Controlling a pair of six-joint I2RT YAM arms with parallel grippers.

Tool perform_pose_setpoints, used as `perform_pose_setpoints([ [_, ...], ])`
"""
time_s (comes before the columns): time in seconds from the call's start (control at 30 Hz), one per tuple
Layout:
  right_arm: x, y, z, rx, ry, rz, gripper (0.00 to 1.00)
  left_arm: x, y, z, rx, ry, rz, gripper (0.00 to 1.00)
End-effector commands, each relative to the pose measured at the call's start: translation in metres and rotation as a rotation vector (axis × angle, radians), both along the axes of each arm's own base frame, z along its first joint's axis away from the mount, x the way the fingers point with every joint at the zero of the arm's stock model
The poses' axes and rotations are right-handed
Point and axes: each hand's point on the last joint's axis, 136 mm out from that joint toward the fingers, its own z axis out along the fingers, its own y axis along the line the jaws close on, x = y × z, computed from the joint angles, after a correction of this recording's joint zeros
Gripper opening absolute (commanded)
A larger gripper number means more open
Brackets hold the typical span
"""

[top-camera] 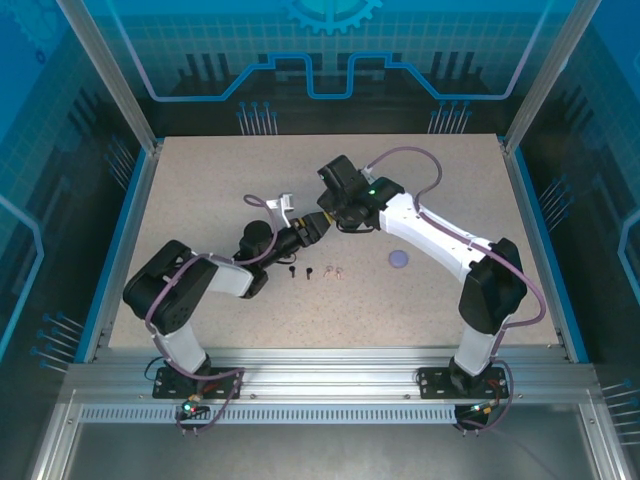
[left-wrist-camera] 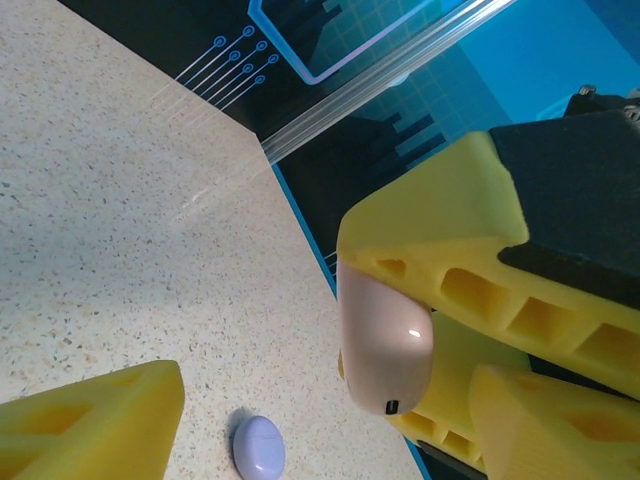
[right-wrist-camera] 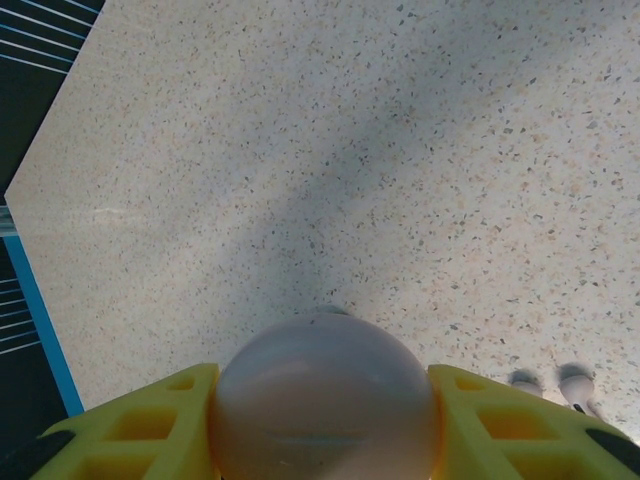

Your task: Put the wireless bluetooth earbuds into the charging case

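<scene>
The right gripper (top-camera: 338,215) has its jaws clamped on a pale pink charging case (right-wrist-camera: 325,400), held above the worktop (top-camera: 200,200). The left gripper (top-camera: 312,226) meets it with jaws apart, one on each side of the case; whether either touches it cannot be told. The black earbuds (top-camera: 292,271) and pale pink earbuds (top-camera: 331,268) lie on the worktop beside the grippers, and a lilac case (top-camera: 399,259) lies further right

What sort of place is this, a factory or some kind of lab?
Probably a robotics lab test cell rather than a factory: a left arm and a right arm bolted to an aluminium rail at the edge of a speckled table, enclosed by blue panels printed with circuit patterns.
</scene>
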Motion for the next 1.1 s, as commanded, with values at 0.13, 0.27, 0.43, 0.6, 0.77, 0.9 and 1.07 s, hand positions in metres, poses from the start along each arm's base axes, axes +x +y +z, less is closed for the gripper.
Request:
perform_pose_setpoints([
  [0.13,-0.004,0.001,0.022,0.039,-0.047,-0.018,0.4,0.004,-0.006,0.021,-0.065,-0.082,0.001,0.68],
  [0.27,-0.006,0.003,0.021,0.041,-0.045,-0.016,0.4,0.007,-0.005,0.022,-0.076,-0.083,0.017,0.62],
  [0.43,-0.007,0.004,0.019,0.046,-0.043,-0.016,0.39,0.008,-0.007,0.027,-0.079,-0.098,0.027,0.59],
  [0.6,-0.008,0.002,0.02,0.049,-0.049,-0.019,0.39,0.011,-0.009,0.032,-0.089,-0.106,0.03,0.54],
  [0.77,-0.009,0.002,0.022,0.051,-0.055,-0.02,0.39,0.013,-0.011,0.033,-0.094,-0.106,0.036,0.46],
  [0.9,-0.01,0.002,0.022,0.052,-0.055,-0.018,0.39,0.013,-0.013,0.037,-0.097,-0.118,0.04,0.38],
  [1.07,-0.011,0.002,0.022,0.055,-0.058,-0.021,0.39,0.013,-0.013,0.04,-0.101,-0.124,0.044,0.29],
])
